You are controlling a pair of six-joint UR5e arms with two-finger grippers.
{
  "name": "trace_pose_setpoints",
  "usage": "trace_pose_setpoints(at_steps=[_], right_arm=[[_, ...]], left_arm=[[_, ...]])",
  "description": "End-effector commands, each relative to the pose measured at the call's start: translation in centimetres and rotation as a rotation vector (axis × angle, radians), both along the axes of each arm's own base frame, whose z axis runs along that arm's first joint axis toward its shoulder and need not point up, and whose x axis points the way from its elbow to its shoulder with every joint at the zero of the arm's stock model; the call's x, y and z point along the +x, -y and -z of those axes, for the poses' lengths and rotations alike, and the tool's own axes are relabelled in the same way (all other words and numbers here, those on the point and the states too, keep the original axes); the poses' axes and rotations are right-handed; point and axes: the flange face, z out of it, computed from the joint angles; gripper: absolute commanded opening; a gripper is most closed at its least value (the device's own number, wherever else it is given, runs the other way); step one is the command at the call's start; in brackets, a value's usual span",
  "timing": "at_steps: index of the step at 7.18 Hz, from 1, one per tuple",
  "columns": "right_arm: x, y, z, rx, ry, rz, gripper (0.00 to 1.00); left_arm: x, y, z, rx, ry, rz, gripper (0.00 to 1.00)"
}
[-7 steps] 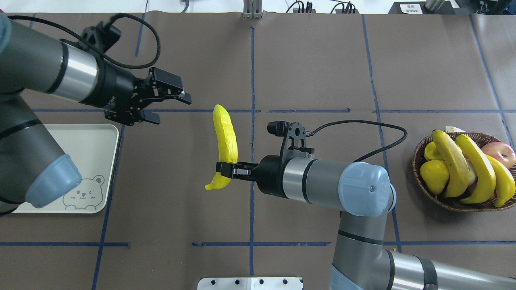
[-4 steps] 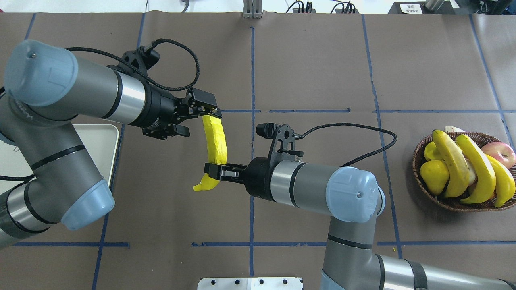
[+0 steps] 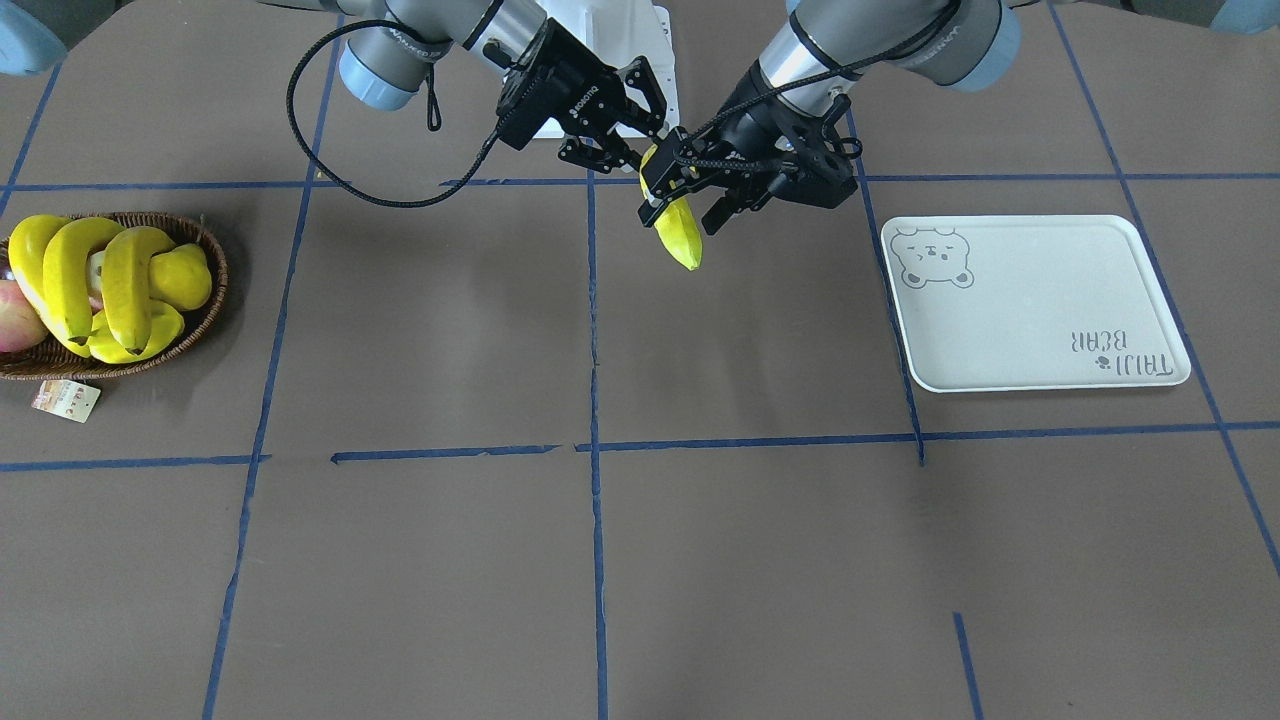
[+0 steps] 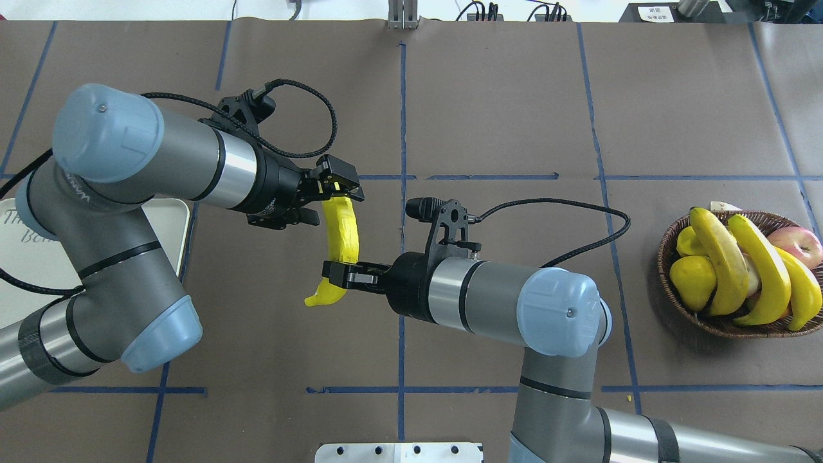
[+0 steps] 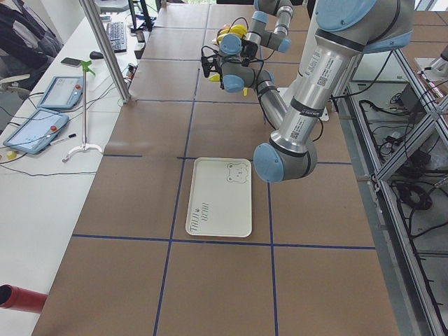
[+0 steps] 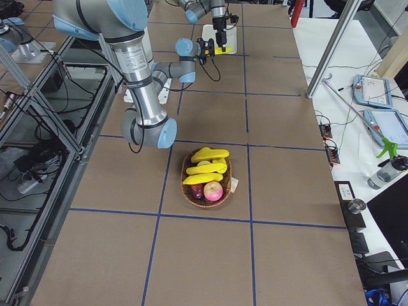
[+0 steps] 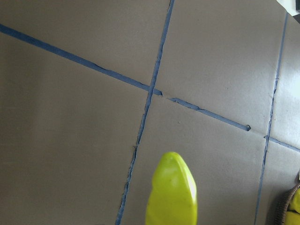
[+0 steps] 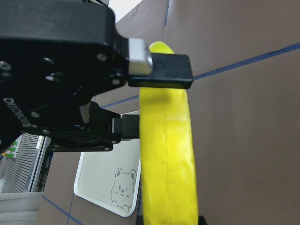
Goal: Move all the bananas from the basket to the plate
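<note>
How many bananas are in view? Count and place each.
4. One banana in the right gripper, midair; left banana, middle banana and right banana in the basket. Others may hide beneath.

A second ago my left arm hung back over the plate, its jaws well apart from the banana. Since then it has swung in toward the counter's middle, and those jaws now straddle the banana's far end. My right jaws have carried the banana a little to my left, toward them. Overhead, my left arm now covers more of the plate.
</note>
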Motion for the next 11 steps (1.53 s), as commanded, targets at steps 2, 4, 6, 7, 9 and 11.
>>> trace_pose_setpoints(at_steps=[2, 4, 6, 7, 9, 11], right_arm=[[-0.1, -0.1, 0.1, 0.0, 0.001, -0.009, 0.03], [0.0, -0.1, 0.2, 0.002, 0.007, -0.008, 0.11], [0.2, 0.1, 0.1, 0.001, 0.007, -0.011, 0.99], [0.6, 0.1, 0.0, -0.012, 0.014, -0.003, 0.99], [1.2, 0.7, -0.2, -0.013, 0.008, 0.014, 0.99], [4.4, 4.0, -1.7, -0.049, -0.107, 0.089, 0.99]], left_arm=[[0.7, -0.5, 0.3, -0.001, -0.004, -0.013, 0.59], [0.6, -0.7, 0.6, 0.002, -0.009, -0.014, 0.07], [0.4, -0.7, 0.5, 0.0, -0.01, -0.014, 0.0], [0.4, -0.6, 0.2, -0.001, -0.006, -0.013, 0.0], [0.1, -0.3, -0.3, -0.006, 0.004, -0.009, 0.0], [-1.9, 0.5, -5.4, -0.066, 0.079, 0.019, 0.0]])
